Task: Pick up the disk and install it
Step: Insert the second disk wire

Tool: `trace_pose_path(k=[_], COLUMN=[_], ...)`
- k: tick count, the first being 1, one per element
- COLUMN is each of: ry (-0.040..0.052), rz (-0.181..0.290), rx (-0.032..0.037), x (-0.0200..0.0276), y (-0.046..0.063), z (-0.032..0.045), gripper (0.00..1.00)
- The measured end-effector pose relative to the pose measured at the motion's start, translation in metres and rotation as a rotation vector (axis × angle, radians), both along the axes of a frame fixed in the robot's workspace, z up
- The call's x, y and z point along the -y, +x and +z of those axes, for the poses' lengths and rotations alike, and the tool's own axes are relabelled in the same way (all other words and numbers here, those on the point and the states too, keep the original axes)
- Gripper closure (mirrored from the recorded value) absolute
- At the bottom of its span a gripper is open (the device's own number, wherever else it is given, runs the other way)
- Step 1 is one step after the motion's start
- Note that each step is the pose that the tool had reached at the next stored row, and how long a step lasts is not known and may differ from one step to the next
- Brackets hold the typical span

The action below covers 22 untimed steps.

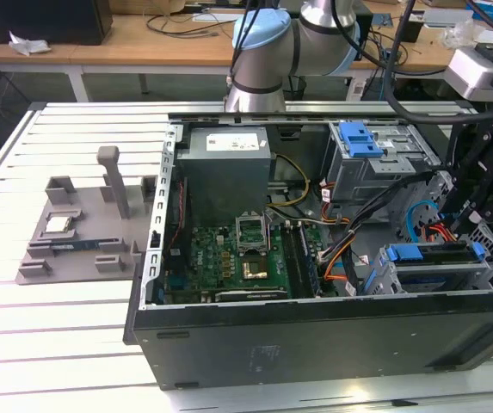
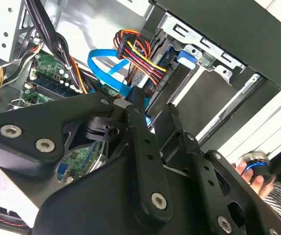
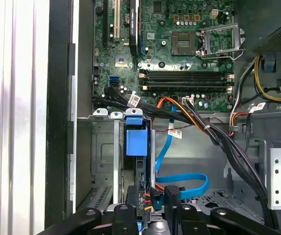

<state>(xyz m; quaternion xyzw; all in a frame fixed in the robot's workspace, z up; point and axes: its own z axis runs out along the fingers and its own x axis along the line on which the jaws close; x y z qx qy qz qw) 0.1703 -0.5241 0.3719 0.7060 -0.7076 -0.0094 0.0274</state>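
Note:
The disk (image 1: 431,258), a flat drive framed by blue side rails, sits in the drive cage at the front corner of the open computer case (image 1: 315,335), on the exterior view's right. In the first wrist view the disk (image 3: 141,169) stands edge-on in the cage, with its blue rail tab (image 3: 134,137) at the end. My black gripper (image 1: 470,225) hangs right over it. In both wrist views the gripper (image 3: 150,196) (image 2: 155,115) straddles the disk's end, one finger to each side, still open.
A blue data cable (image 3: 179,183) and orange-black cable bundles (image 3: 204,127) run beside the cage. The motherboard (image 1: 229,258), grey power supply (image 1: 227,172) and upper cage with blue latch (image 1: 362,138) share the case. A grey fixture (image 1: 83,232) lies on the table. A person's hand (image 2: 253,169) shows at the case edge.

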Motion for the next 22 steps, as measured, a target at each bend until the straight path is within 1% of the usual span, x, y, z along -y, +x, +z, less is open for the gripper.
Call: trace_pose_path(k=[4, 6, 7, 9, 12, 15, 16, 22], ry=[0.0002, 0.0002, 0.0002, 0.0002, 0.0001, -0.0056, -0.0063, -0.0065], rz=[0.0, 0.0, 0.0, 0.0, 0.0, 0.0, 0.0, 0.0], rx=[0.0, 0.0, 0.0, 0.0, 0.0, 0.0, 0.0, -0.0004], x=[0.0, 0.0, 0.0, 0.0, 0.0008, 0.0039, 0.0062, 0.0074], y=[0.0, 0.0, 0.0, 0.0, 0.0, 0.0, 0.0, -0.001], z=[-0.0001, -0.0001, -0.0001, -0.0001, -0.0003, -0.0009, -0.0038, -0.012], gripper=[0.65, 0.78, 0.78, 0.89, 0.89, 0.89, 0.89, 0.89])
